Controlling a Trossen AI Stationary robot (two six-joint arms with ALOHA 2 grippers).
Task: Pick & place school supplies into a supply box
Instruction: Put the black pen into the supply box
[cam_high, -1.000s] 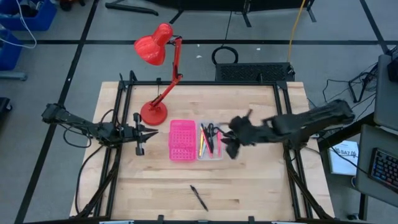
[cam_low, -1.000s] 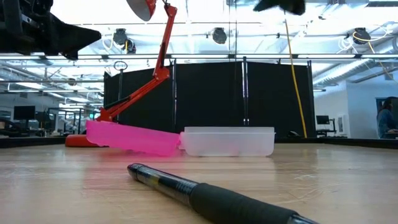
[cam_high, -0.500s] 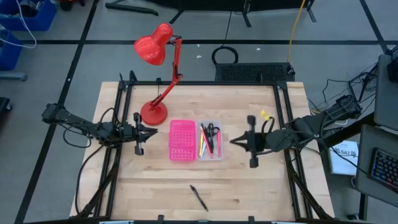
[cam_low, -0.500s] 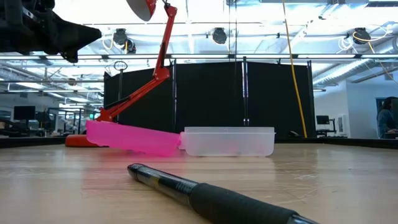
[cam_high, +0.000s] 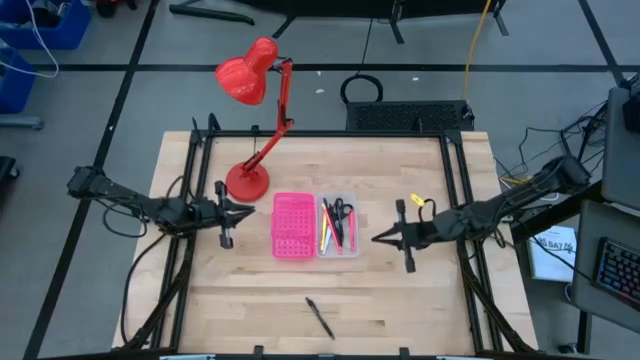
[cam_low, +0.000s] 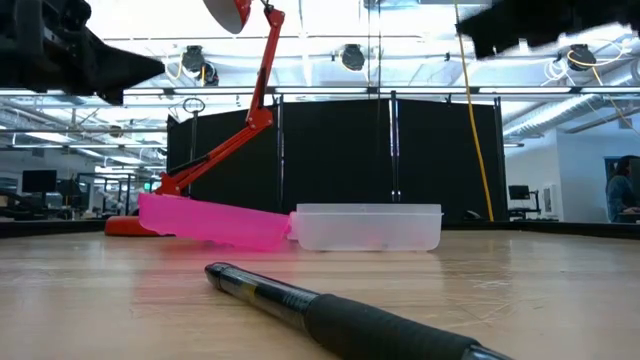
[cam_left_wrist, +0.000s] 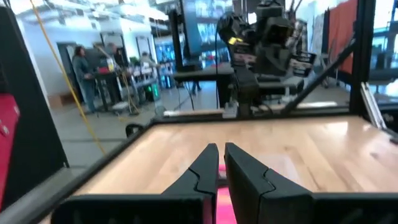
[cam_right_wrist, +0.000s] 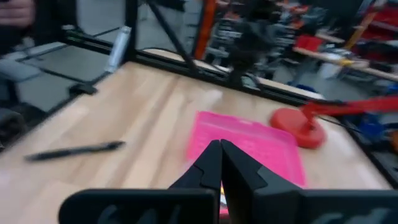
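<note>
Behind the wooden table (cam_high: 420, 290) you are looking into an open workshop with black partitions, and your attention should be going to the one supply lying loose: the dark pen (cam_high: 320, 318), near the front edge at 6 o'clock from the supply box (cam_high: 338, 226), well apart from it. It is looking slim, with a clear barrel and a dark rubbery grip section filling the low view. Judging by that, it is going to be light and stiff but prone to rolling, so you should be closing across the barrel near its middle or on the grip, where the jaws will slip least. The supply box, clear and shallow, is sitting at table centre, already holding pink, yellow and dark pens plus the black-handled scissors (cam_high: 340, 210). Touching it at 9 o'clock is the pink perforated tray (cam_high: 292, 226), with the red desk lamp (cam_high: 250, 120) standing at 11 o'clock. Your right gripper (cam_high: 384, 236) is hovering at 3 o'clock from the box, jaws pressed together and carrying nothing. Your left gripper (cam_high: 246, 211) is waiting at 9 o'clock beyond the pink tray, jaws likewise closed and empty.
</note>
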